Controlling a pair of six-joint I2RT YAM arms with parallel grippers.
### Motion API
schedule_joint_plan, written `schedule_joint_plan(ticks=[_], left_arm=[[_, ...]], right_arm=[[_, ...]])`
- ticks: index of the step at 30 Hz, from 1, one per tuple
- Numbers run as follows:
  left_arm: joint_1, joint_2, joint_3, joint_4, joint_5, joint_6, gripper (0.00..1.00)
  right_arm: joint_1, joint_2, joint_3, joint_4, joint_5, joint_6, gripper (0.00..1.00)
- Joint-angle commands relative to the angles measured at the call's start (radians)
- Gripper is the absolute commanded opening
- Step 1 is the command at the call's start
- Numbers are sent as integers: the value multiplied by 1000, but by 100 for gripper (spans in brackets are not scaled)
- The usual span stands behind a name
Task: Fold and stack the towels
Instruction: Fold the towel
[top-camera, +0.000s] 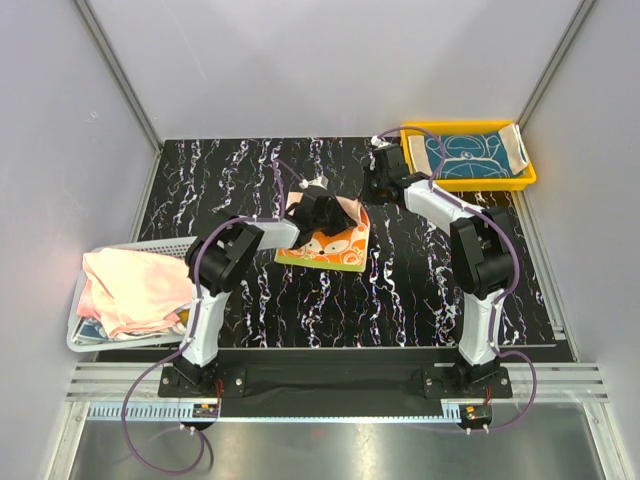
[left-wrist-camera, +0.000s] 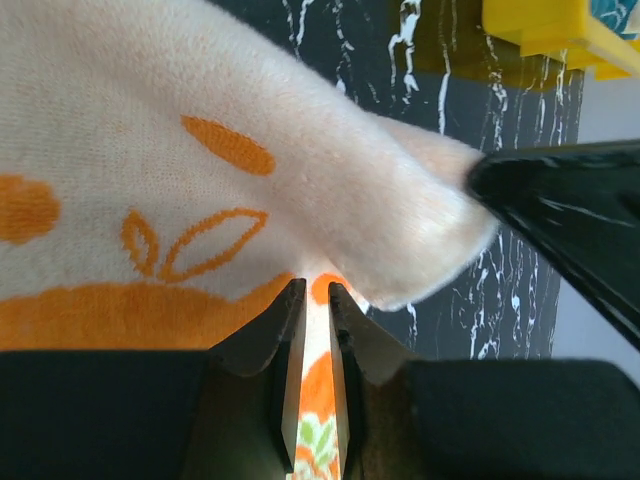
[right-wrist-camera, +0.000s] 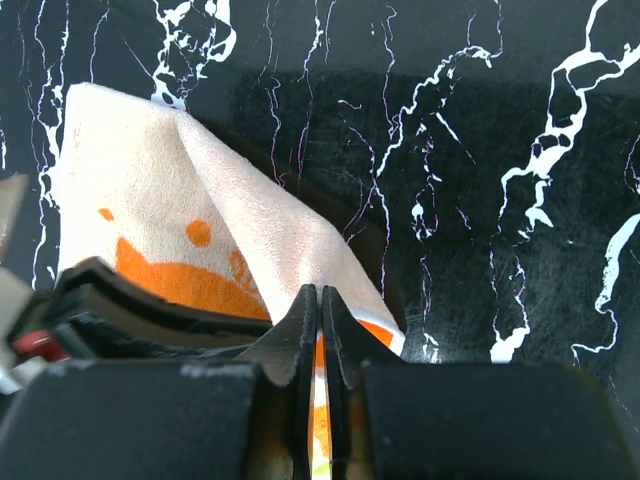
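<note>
Item: orange-and-cream towel (top-camera: 330, 245), cartoon print, lying mid-desk (top-camera: 400, 300) with its far edge lifted and the cream underside showing.

Left hand (left-wrist-camera: 315, 290): jaws narrow, not yet closed on that raised edge.

Right hand (right-wrist-camera: 318, 295): jaws all but closed on the same edge at the far right corner, just beside the left hand.

Step, as I judge it: first fold begun, not yet laid down.

Next move calls for the left hand to grip and both hands to carry the edge level toward the near hem so the corners meet, then release.

Yellow tray (top-camera: 485, 185), far right: one teal towel (top-camera: 470, 155) with a cream border, lying flat.

White mesh basket (top-camera: 150, 247), near left: pale pink towel (top-camera: 130, 285) heaped on top, other cloth beneath.
</note>
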Motion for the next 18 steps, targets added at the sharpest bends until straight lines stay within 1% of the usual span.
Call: schedule_joint_plan(ticks=[1,2,6,13,18], left_arm=[[-8,23,37,133,-17,-61,20],[-8,32,34,156,-17,-76,20],[-9,49,45,166,-18,-89,23],[-9,64,49,180,-28,-133,26],[-9,71,38,174,-26,-146,28]], right_arm=[[0,-40,8,6,-16,14,7],[0,-46,0,12,-21,18,7],[0,-89,-53,31,-45,34,7],[1,-161,-204,97,-82,65,7],[3,-189,-216,101,-101,73,7]])
